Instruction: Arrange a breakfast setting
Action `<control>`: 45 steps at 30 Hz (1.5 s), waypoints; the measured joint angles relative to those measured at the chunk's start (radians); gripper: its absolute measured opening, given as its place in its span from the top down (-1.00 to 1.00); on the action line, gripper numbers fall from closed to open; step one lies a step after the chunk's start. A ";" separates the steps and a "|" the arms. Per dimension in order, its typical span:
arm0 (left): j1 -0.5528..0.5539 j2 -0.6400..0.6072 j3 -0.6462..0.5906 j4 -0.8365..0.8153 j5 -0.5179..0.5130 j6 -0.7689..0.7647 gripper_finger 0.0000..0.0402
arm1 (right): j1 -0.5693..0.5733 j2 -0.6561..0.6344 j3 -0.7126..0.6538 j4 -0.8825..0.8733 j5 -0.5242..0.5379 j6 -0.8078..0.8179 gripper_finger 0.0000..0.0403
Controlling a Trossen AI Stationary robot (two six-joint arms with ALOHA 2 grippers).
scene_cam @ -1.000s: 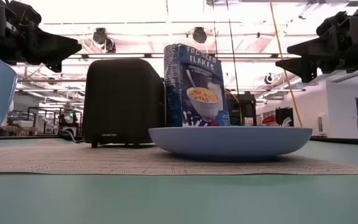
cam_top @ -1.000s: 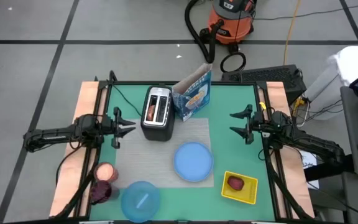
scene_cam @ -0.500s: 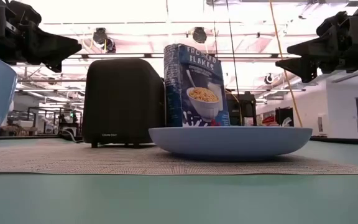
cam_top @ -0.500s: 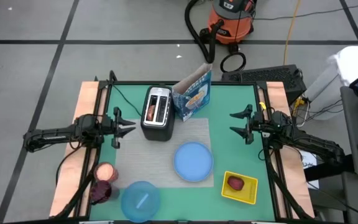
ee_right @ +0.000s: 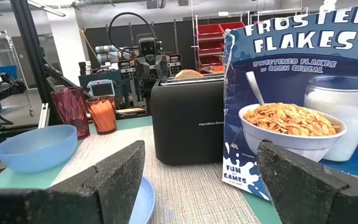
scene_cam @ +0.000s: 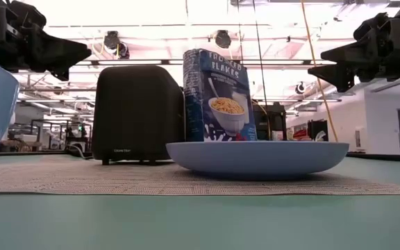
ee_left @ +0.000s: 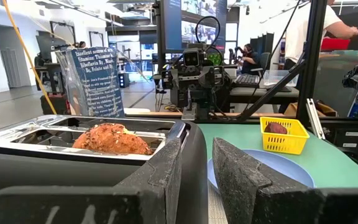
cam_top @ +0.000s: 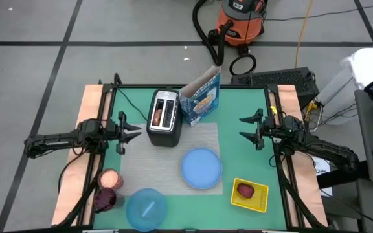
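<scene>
Both arms wait at the desk's side edges: left end effector narrowly open beside the toaster holding the bagel, right end effector wide open, empty; the plate lies on the mat mid-desk.

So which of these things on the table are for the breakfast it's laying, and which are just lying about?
For the breakfast:
plate
bowl with spoon
bagel, sitting in the toaster
dark red fruit, in the yellow tray
cereal box
grey mat

Just about:
two tumblers
vacuum on the floor
</scene>
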 joint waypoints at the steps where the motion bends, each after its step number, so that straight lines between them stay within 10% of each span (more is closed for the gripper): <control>1: 0.000 0.000 0.000 0.000 0.000 0.000 0.52 | 0.000 0.000 0.000 0.000 0.000 0.000 -0.48; 45: 0.000 0.000 0.000 0.041 -0.006 -0.066 0.52 | 0.000 0.000 0.000 0.000 0.000 0.000 -0.48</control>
